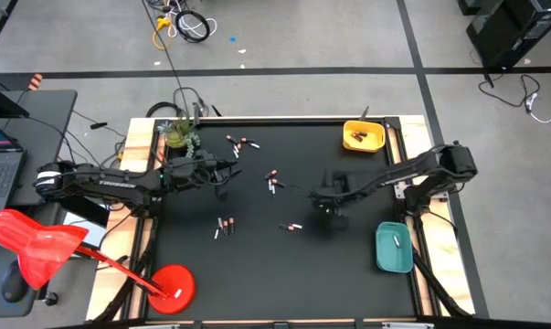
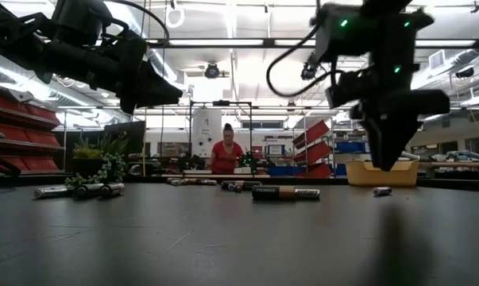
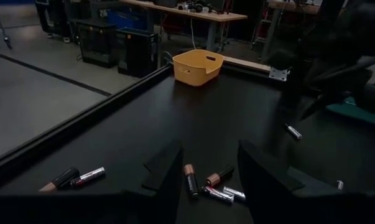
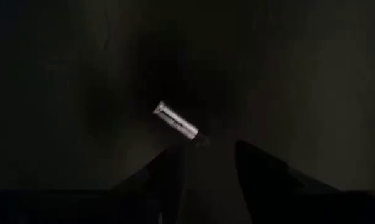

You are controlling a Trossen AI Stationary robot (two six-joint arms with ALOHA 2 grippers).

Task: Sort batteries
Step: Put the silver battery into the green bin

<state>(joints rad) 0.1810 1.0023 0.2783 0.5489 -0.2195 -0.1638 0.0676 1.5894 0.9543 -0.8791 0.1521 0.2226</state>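
High view: black table [image 1: 257,274], yellow tray [image 1: 364,136] as landmark. Right gripper [image 1: 332,208] hangs below-left of it, jaws part-open, empty. Left gripper [image 1: 222,183] far left, likewise. Batteries [image 1: 273,180] scattered between; silver battery [image 4: 180,124] under right gripper: light, rigid, slick, rolls. Pinch mid-barrel.

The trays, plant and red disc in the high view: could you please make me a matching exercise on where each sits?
Things:
1. yellow tray
2. teal tray
3. plant
4. red disc

Places:
A. picture's lower right, on the mat
B. picture's upper left corner of the mat
C. picture's upper right corner of the mat
D. picture's lower left, on the mat

Pairs: 1-C, 2-A, 3-B, 4-D
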